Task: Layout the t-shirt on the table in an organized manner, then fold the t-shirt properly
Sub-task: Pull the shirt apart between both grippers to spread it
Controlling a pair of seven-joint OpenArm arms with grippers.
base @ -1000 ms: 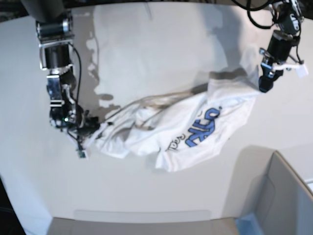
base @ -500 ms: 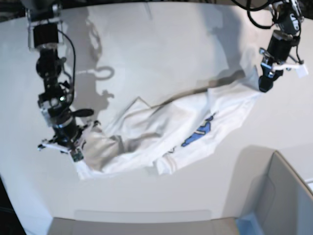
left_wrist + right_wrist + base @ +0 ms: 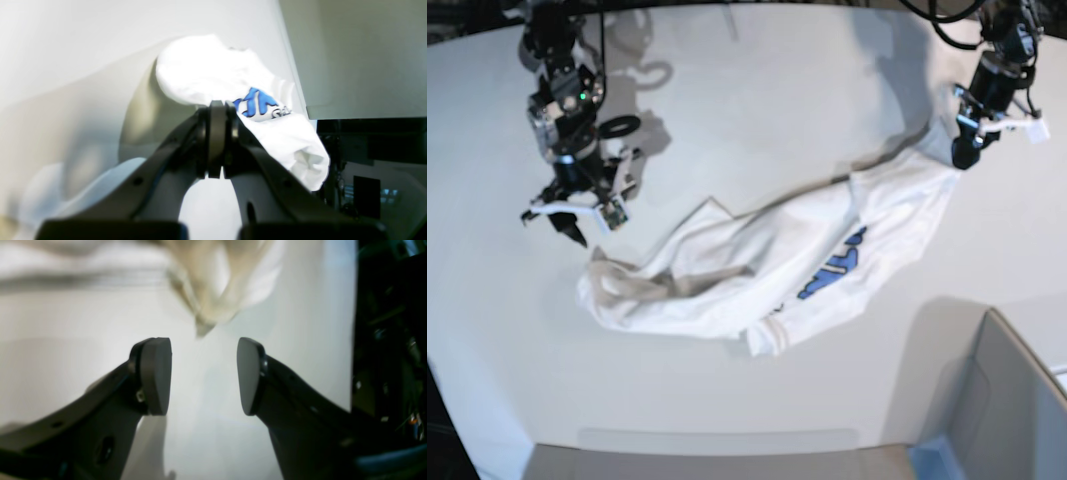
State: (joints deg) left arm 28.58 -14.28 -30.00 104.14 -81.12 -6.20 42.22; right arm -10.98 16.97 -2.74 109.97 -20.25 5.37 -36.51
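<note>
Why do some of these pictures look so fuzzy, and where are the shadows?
Right wrist view: the t-shirt is smeared and blurred, while the open right gripper looks sharp. Left wrist view: soft focus, cloth overexposed. Base view: clear, with arm shadows on the table.

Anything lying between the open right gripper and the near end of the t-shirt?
Nothing: in the base view only bare table separates the right gripper from the t-shirt.

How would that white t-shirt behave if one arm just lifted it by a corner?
Probably floppy: the t-shirt lies rumpled in soft folds on the table. It likely drapes and trails, since it sags away from the left gripper pinching one end. It seems light; the thin fingers hold it by a small pinch.
</note>
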